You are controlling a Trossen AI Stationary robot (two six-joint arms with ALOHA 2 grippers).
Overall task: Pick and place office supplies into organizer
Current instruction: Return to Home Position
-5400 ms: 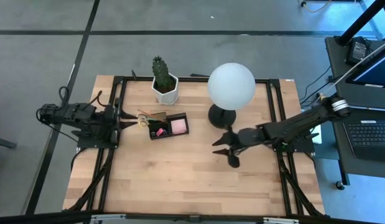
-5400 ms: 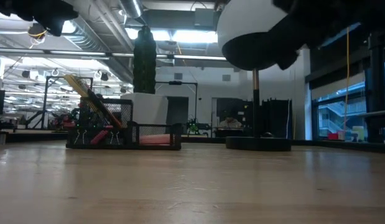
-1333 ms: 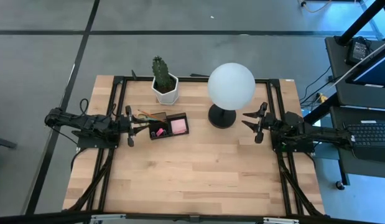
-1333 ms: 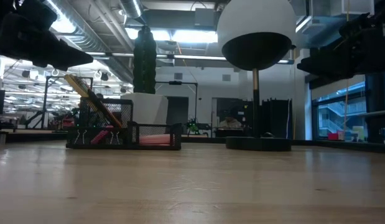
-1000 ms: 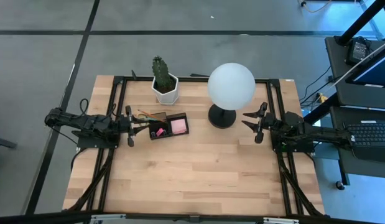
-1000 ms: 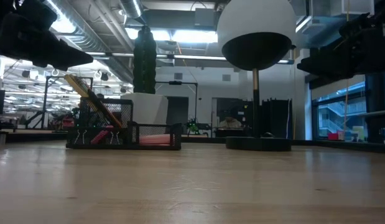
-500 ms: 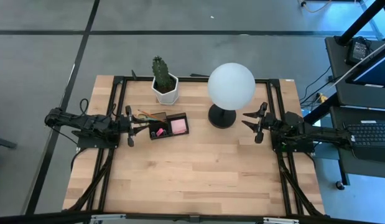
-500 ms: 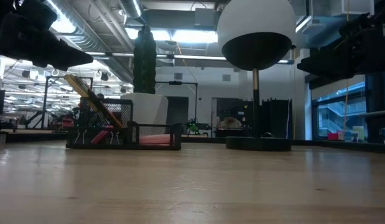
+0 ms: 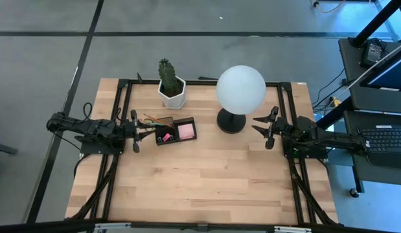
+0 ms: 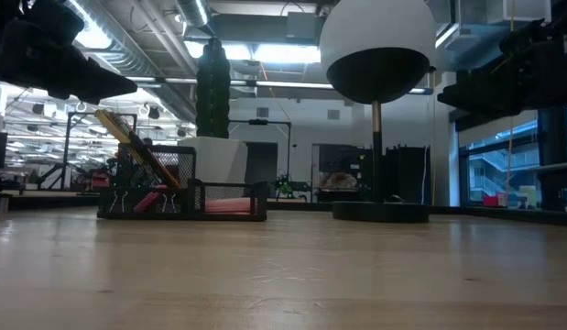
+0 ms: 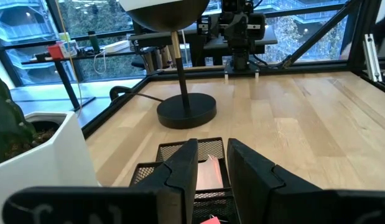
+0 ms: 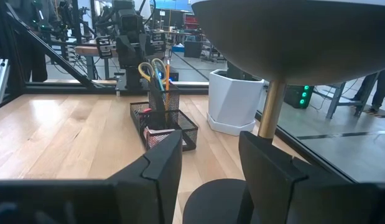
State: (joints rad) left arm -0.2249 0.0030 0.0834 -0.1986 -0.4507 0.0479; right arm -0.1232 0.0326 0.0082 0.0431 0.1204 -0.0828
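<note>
The black mesh organizer (image 9: 175, 131) stands on the table left of centre. Its tall cup holds yellow-handled scissors (image 12: 150, 70) and pens, which lean out over the cup's rim. A pink sticky-note pad (image 9: 185, 131) lies flat in a low compartment, with a small pink piece (image 9: 166, 137) beside it. My left gripper (image 9: 140, 131) hovers level just left of the organizer, open by a narrow gap, with nothing between its fingers (image 11: 183, 163). My right gripper (image 9: 257, 126) hovers at the table's right, beside the lamp base, open and with nothing in it.
A white globe lamp (image 9: 241, 88) on a black round base (image 9: 230, 121) stands right of the organizer. A cactus in a white hexagonal pot (image 9: 170, 88) stands behind it at the far edge. Bare wooden table (image 9: 206, 188) fills the near half.
</note>
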